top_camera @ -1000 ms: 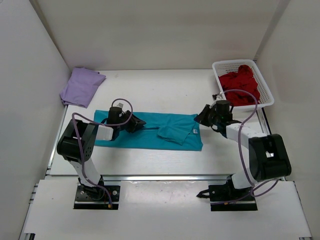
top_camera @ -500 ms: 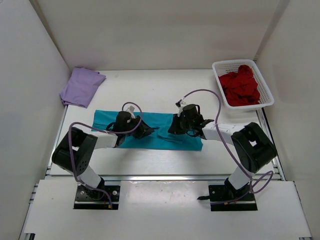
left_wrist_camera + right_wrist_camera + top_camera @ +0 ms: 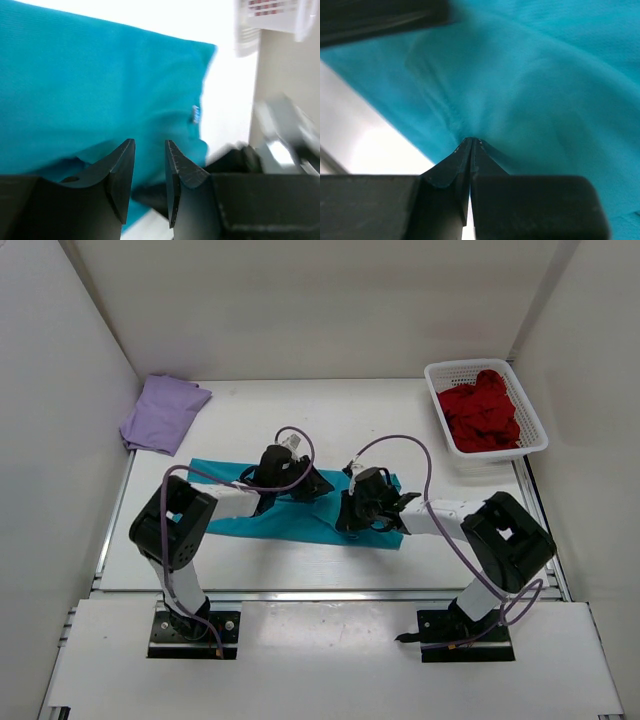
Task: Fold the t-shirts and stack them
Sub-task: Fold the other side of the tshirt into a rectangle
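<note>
The teal t-shirt (image 3: 296,526) lies spread and partly bunched at the front middle of the table. My left gripper (image 3: 316,484) hovers over its middle with the jaws a little apart and nothing between them; the left wrist view shows the gripper (image 3: 150,143) above the teal fabric (image 3: 100,75). My right gripper (image 3: 346,512) is shut on a pinch of the teal t-shirt, seen in the right wrist view (image 3: 471,140) with the fabric (image 3: 545,75) drawn into the tips. The lavender t-shirt (image 3: 160,412) lies folded at the back left. The dark red t-shirt (image 3: 483,410) is crumpled in the basket.
The white mesh basket (image 3: 437,371) stands at the back right against the wall. White walls close in the table on the left, back and right. The two grippers are close together over the shirt.
My right gripper has moved left from the shirt's right edge onto the shirt and closed on it. My left gripper has moved right along the shirt toward the middle.
</note>
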Controlling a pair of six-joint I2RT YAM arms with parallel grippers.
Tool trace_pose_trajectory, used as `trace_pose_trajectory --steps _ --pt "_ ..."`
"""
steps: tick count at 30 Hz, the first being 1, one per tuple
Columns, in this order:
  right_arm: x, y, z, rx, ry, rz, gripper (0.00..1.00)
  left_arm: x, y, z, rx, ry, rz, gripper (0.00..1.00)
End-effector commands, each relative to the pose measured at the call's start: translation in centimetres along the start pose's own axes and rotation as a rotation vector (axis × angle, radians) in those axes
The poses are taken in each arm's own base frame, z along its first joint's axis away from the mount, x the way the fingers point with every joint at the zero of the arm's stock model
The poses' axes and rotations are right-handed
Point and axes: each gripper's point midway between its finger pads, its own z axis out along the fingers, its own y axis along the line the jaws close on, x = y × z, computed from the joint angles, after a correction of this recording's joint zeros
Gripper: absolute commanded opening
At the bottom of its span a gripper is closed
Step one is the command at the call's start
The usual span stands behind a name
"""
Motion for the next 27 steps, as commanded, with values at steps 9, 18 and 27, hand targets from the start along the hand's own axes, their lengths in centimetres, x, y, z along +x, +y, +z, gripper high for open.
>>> trace_pose_trajectory --steps 9,18,27 --pt "-0.2 0.5 -3.0 -0.001 -0.075 -0.008 0.0 1.4 4.0 -1.6 -0.076 0.01 -0.023 0.41" --pt "3.0 -0.5 -3.0 0.06 -0.036 -0.005 0.0 1.6 1.7 -3.1 -0.015 -0.008 0.005 0.41" --pt "3.5 1.2 -4.1 0.011 -0.04 -0.005 0.0 5.0 1.1 -3.7 0.006 0.067 0.027 0.41"
